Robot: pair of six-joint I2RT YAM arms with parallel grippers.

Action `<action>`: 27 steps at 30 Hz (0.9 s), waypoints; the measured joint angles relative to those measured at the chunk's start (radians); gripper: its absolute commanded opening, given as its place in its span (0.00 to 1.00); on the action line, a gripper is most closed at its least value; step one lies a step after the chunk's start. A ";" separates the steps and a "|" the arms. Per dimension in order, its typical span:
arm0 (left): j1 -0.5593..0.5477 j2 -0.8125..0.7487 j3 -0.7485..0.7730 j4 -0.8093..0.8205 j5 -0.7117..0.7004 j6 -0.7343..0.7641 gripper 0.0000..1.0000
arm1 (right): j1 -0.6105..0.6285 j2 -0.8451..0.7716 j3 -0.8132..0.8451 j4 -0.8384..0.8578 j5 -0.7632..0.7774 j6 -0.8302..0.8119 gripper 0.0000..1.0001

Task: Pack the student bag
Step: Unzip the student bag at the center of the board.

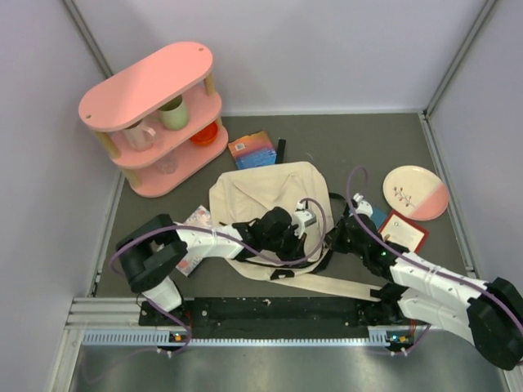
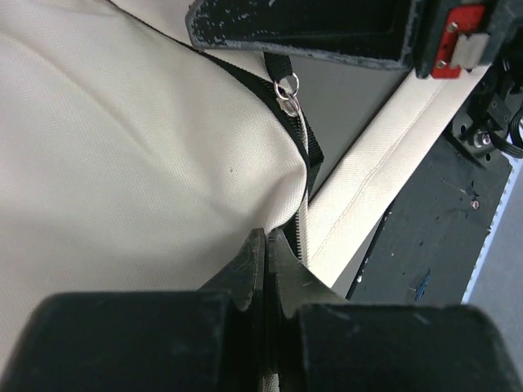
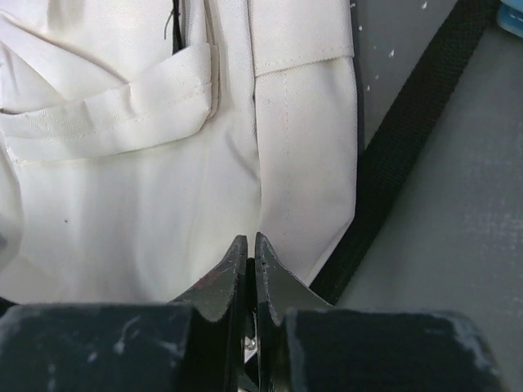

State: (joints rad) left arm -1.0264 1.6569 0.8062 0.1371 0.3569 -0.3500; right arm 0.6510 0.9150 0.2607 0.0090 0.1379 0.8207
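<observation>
The student bag (image 1: 265, 192), a cream canvas backpack, lies flat mid-table with a long cream strap (image 1: 343, 286) trailing toward the arm bases. My left gripper (image 1: 315, 235) rests at the bag's near right edge. In the left wrist view the left gripper (image 2: 268, 237) is shut, pinching cream fabric beside the zipper teeth (image 2: 303, 237), below the metal zipper pull (image 2: 288, 88). My right gripper (image 1: 337, 233) sits just right of it. In the right wrist view the right gripper (image 3: 251, 241) is shut against the bag's cloth (image 3: 147, 212), with a small pale and metal bit caught between its fingers.
A pink shelf (image 1: 155, 106) with mugs and an orange bowl stands at the back left. A blue box (image 1: 252, 150) and a black item (image 1: 281, 149) lie behind the bag. A pink-and-cream plate (image 1: 415, 192) and a red card (image 1: 404, 231) lie right, a patterned packet (image 1: 194, 224) left.
</observation>
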 measured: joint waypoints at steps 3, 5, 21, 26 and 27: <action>-0.006 -0.044 -0.048 0.037 -0.038 -0.020 0.00 | 0.000 0.051 0.038 0.004 0.006 -0.008 0.00; -0.009 -0.085 -0.074 0.051 -0.063 -0.024 0.00 | -0.002 0.072 0.066 0.006 0.013 -0.016 0.00; -0.010 -0.256 -0.171 0.136 -0.161 -0.014 0.00 | -0.130 0.262 0.164 0.095 -0.077 -0.043 0.00; -0.010 -0.305 -0.179 0.138 -0.200 -0.013 0.00 | -0.148 0.272 0.207 0.101 -0.114 -0.050 0.00; -0.010 -0.309 -0.180 0.139 -0.206 -0.013 0.00 | -0.150 0.274 0.215 0.102 -0.117 -0.053 0.00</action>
State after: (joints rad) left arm -1.0367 1.3483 0.6262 0.2760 0.1509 -0.3634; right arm 0.5014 1.1889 0.4755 0.1112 0.0212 0.7677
